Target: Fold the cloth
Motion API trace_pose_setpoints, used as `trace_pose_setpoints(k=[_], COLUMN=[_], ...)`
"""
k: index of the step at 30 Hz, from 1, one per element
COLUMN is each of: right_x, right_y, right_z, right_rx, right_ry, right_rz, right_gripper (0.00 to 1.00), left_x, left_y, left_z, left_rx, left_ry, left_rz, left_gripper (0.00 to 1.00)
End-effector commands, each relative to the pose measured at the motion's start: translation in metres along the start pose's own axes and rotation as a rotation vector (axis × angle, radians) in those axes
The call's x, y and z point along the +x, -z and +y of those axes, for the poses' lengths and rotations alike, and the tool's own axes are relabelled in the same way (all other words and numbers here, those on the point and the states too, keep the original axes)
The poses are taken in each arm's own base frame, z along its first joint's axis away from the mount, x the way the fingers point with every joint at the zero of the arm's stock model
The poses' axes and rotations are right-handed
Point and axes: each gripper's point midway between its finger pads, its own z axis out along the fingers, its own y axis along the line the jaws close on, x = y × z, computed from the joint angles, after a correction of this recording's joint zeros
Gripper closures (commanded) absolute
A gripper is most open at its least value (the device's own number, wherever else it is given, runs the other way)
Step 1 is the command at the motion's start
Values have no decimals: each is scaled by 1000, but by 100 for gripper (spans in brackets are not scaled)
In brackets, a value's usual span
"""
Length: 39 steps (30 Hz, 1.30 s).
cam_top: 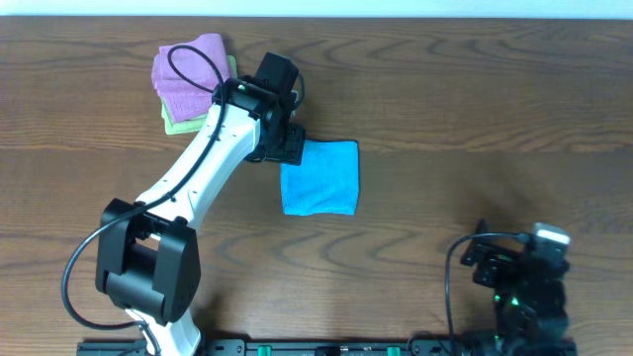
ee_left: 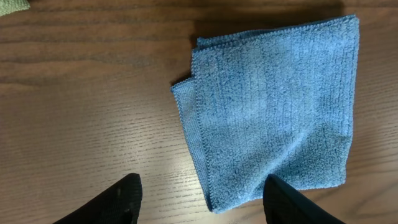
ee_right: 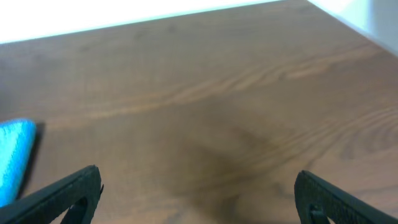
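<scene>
The sky-blue cloth (cam_top: 320, 177) lies folded into a small square on the table's middle; it fills the right part of the left wrist view (ee_left: 273, 106). My left gripper (cam_top: 280, 144) hovers at its upper left corner, open and empty, with its fingers (ee_left: 202, 202) on either side of the cloth's near corner. A sliver of the cloth (ee_right: 13, 158) shows at the left edge of the right wrist view. My right gripper (ee_right: 196, 199) is open and empty, far from the cloth at the front right of the table (cam_top: 519, 277).
A pink folded cloth (cam_top: 188, 69) lies on top of a light green folded cloth (cam_top: 176, 123) at the back left, beside my left arm. Wooden table (cam_top: 475, 119) all around.
</scene>
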Motion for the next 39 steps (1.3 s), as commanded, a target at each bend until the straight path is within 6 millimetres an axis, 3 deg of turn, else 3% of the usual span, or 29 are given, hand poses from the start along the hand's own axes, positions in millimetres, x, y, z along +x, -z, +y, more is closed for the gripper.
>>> trace_pose_setpoints(k=[1, 12, 23, 29, 33, 39], right_x=[21, 72, 83, 89, 94, 101], right_y=[-10, -28, -26, -24, -18, -10], right_z=[4, 1, -2, 19, 45, 63], right_rx=[-10, 5, 12, -113, -290, -399], right_ry=[39, 93, 110, 101, 295, 331], right_rz=[37, 155, 199, 231, 233, 246], right_gripper=[1, 1, 1, 1, 1, 1], left_x=[-6, -7, -14, -14, -14, -16], left_y=[12, 12, 13, 13, 13, 13], left_z=[-1, -2, -3, -3, -3, -4], left_rx=[1, 3, 9, 9, 10, 12], left_ry=[2, 1, 3, 3, 2, 1], left_rz=[-35, -43, -68, -68, -69, -80], left_gripper=[36, 36, 36, 36, 36, 35])
